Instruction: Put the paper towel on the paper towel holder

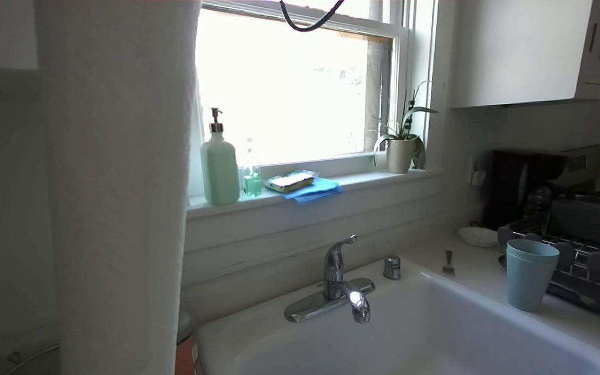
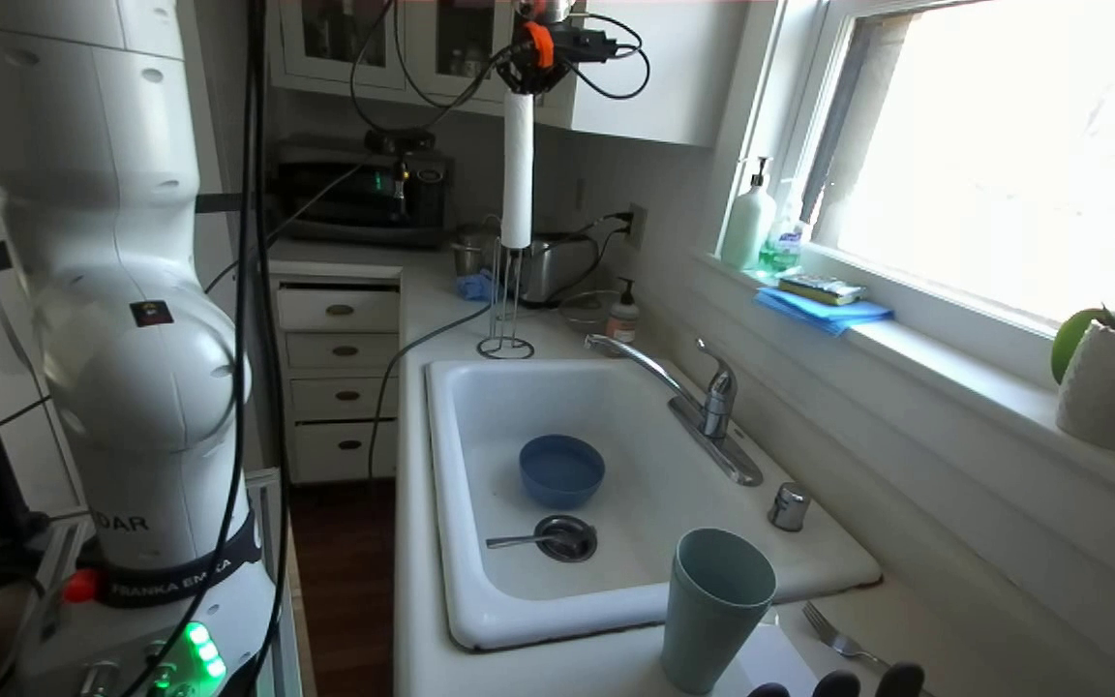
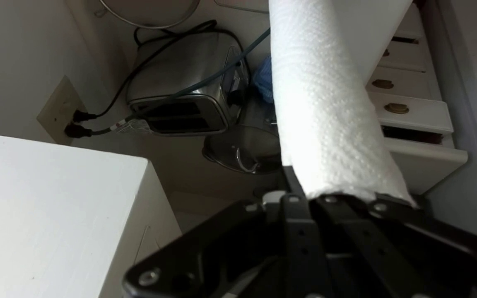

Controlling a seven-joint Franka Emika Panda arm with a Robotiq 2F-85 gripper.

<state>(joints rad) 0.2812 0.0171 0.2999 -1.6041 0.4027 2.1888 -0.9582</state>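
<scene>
The paper towel [image 2: 518,169] is a tall white roll hanging nearly upright below my gripper [image 2: 523,89] in an exterior view. It fills the left of an exterior view [image 1: 117,182], close to the camera. In the wrist view the roll [image 3: 329,107] runs away from my gripper [image 3: 344,194], whose black fingers are shut on its near end. Its cardboard core is hidden. The paper towel holder [image 2: 506,346] is a thin wire stand on the counter behind the sink. The roll's lower end overlaps the holder's top wires; I cannot tell whether any wire is inside it.
A toaster [image 3: 180,82] and cords stand beside the holder. An orange soap bottle [image 2: 622,315] is to its right. The sink [image 2: 480,581] and faucet [image 2: 712,397] are in front. A white cabinet [image 3: 56,207] is close to the gripper. Soap bottles [image 1: 220,166] stand on the windowsill.
</scene>
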